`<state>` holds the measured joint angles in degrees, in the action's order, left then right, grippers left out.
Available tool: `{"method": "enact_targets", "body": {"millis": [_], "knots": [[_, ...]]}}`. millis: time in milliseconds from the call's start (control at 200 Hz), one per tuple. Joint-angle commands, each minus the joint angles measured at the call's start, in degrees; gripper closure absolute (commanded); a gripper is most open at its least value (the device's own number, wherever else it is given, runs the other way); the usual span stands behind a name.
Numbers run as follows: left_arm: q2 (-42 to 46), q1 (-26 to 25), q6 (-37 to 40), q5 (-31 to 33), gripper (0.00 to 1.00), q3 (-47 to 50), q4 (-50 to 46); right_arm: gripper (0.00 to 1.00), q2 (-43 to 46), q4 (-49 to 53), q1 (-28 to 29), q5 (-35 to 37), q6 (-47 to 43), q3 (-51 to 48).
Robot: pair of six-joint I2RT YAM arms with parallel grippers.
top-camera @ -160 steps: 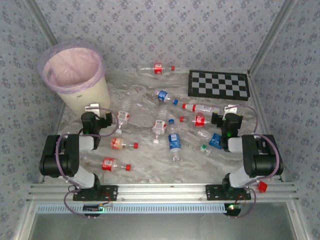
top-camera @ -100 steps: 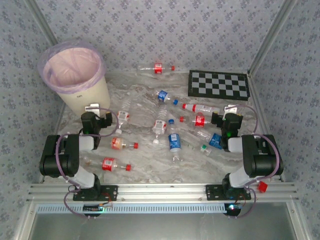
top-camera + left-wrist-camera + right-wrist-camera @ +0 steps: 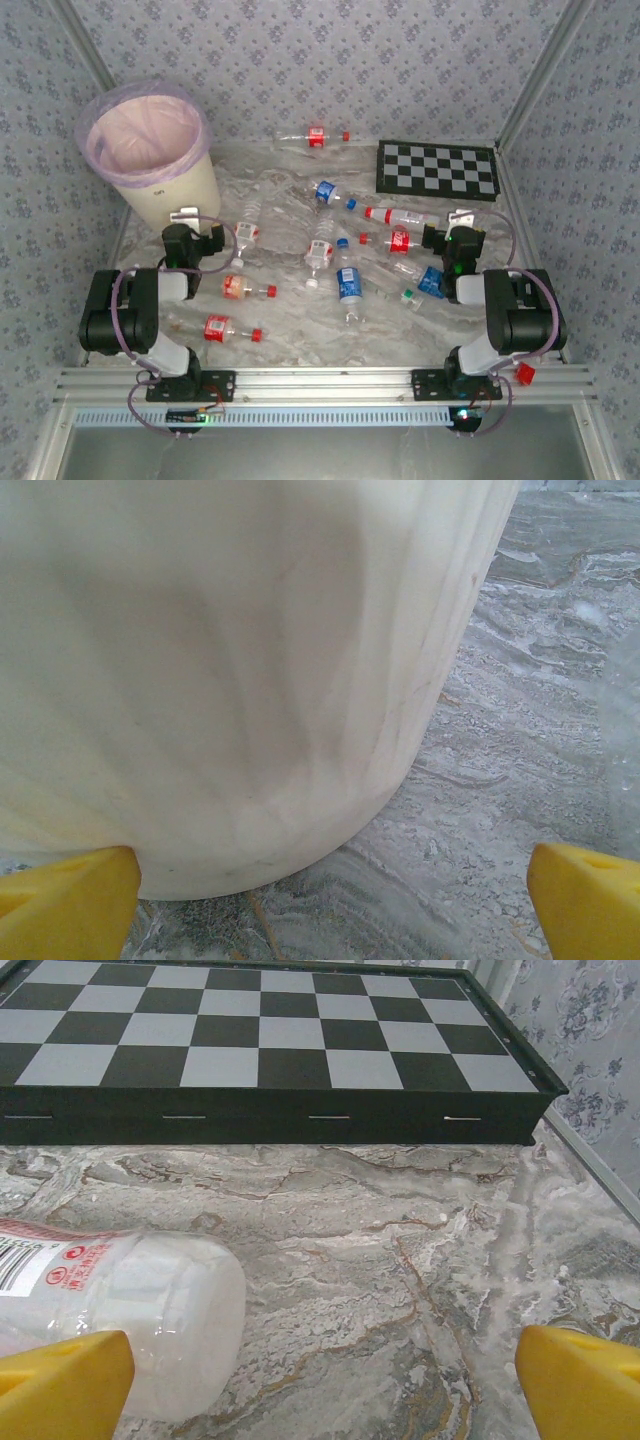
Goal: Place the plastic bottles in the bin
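We are holding left hand [image 3: 328, 908] and right hand [image 3: 322, 1385] spread, empty; a plastic bottle [image 3: 130, 1295] is lying crosswise just left of the right.

We find the bin [image 3: 178, 192] at the far left of the worktop [image 3: 300, 335] and the checkerboard [image 3: 437, 170] at the far right. The plastic bottles [image 3: 348, 284] lie scattered between and in front of them, with a lone bottle [image 3: 316, 136] at the back edge, left of the checkerboard.
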<state>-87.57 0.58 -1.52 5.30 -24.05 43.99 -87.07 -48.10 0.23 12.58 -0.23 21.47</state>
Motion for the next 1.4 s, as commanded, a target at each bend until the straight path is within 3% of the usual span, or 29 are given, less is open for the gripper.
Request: {"method": "enact_targets", "body": {"millis": [0,445,540,665,740,800,915,980,1219,1394], "knots": [[-0.4,-0.1,0.0,-1.1,0.01,0.3,2.5,0.0,-0.1,-0.3,-0.4,-0.4,0.5,0.0],[-0.4,0.3,-0.2,-2.4,0.01,0.0,2.2,0.0,0.5,-0.3,-0.5,-0.3,0.6,0.1],[4.2,-0.3,1.3,-3.9,0.01,-4.8,-9.0,0.0,9.7,18.2,-0.6,1.4,1.7,6.2],[12.9,-4.8,1.6,1.6,0.01,-10.9,-24.8,0.0,19.3,42.0,-0.9,-1.0,8.3,16.1],[17.0,-8.3,-2.2,4.4,0.01,-15.0,-34.8,0.0,20.9,58.8,-1.7,-3.5,17.2,23.3],[19.8,-11.2,-7.4,5.7,0.01,-17.9,-42.5,0.0,20.1,68.1,-3.7,-10.4,22.1,27.7],[23.2,-16.3,-18.9,3.5,0.01,-22.1,-54.1,0.0,17.1,70.9,-8.6,-27.9,31.3,31.3],[24.5,-19.3,-23.2,0.8,0.01,-23.0,-56.6,0.01,14.8,67.6,-9.3,-32.8,35.8,31.3],[27.5,-28.6,-36.5,-3.9,0.01,-21.0,-54.6,0.07,1.6,63.4,-8.0,-34.9,39.8,35.1],[27.1,-30.9,-38.4,-4.3,0.01,-21.0,-57.8,0.08,1.7,74.0,-5.1,-22.7,28.5,39.8]]}}
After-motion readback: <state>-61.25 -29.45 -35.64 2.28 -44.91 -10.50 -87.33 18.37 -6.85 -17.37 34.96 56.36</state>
